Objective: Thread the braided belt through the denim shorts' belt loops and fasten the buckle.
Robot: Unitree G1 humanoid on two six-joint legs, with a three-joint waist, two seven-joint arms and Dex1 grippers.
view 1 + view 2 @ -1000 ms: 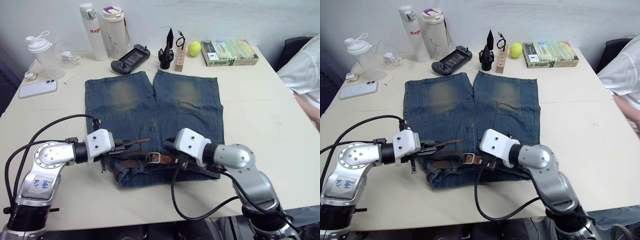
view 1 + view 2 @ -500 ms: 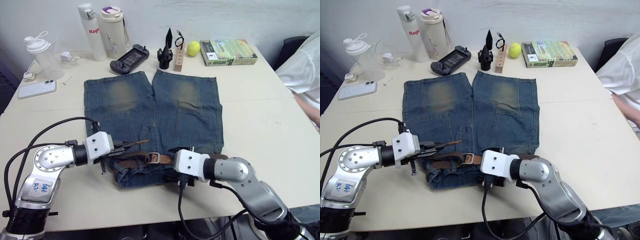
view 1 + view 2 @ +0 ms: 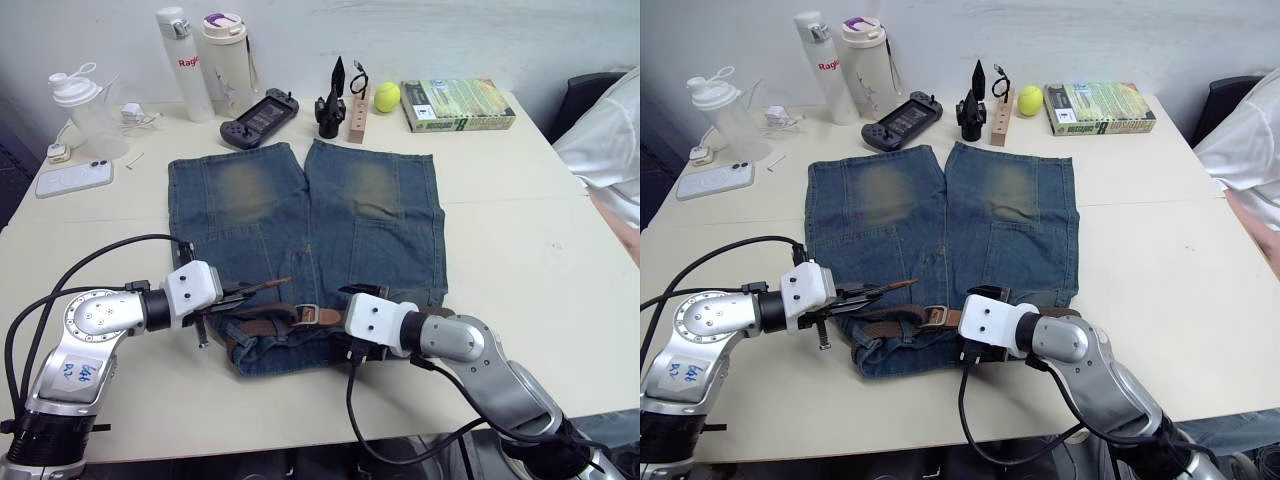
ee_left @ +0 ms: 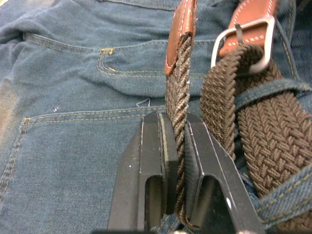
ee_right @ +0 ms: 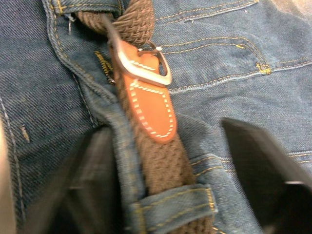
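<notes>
The denim shorts (image 3: 300, 220) lie flat, waistband toward the table's near edge. The braided belt (image 3: 262, 326) runs along that waistband under a belt loop (image 5: 171, 205). Its silver buckle (image 3: 307, 316) rests near the fly, prong up (image 4: 241, 41). My left gripper (image 4: 176, 161) is shut on the belt's free end just behind its leather tip (image 4: 179, 34) and holds it lifted left of the buckle. Just right of the buckle, my right gripper (image 5: 175, 180) is open, one finger on each side of the belt at the buckle's leather end (image 5: 148, 109).
Along the far edge stand two bottles (image 3: 205, 60), a shaker (image 3: 85, 110), a phone (image 3: 75, 178), a game controller (image 3: 260, 117), a wooden block (image 3: 358, 112), a tennis ball (image 3: 388, 96) and a book (image 3: 458, 104). A person's sleeve (image 3: 612, 130) is at the right edge.
My right gripper has drawn back toward the near edge and come down at the waistband just right of the buckle. The left gripper has kept its hold and barely moved.
</notes>
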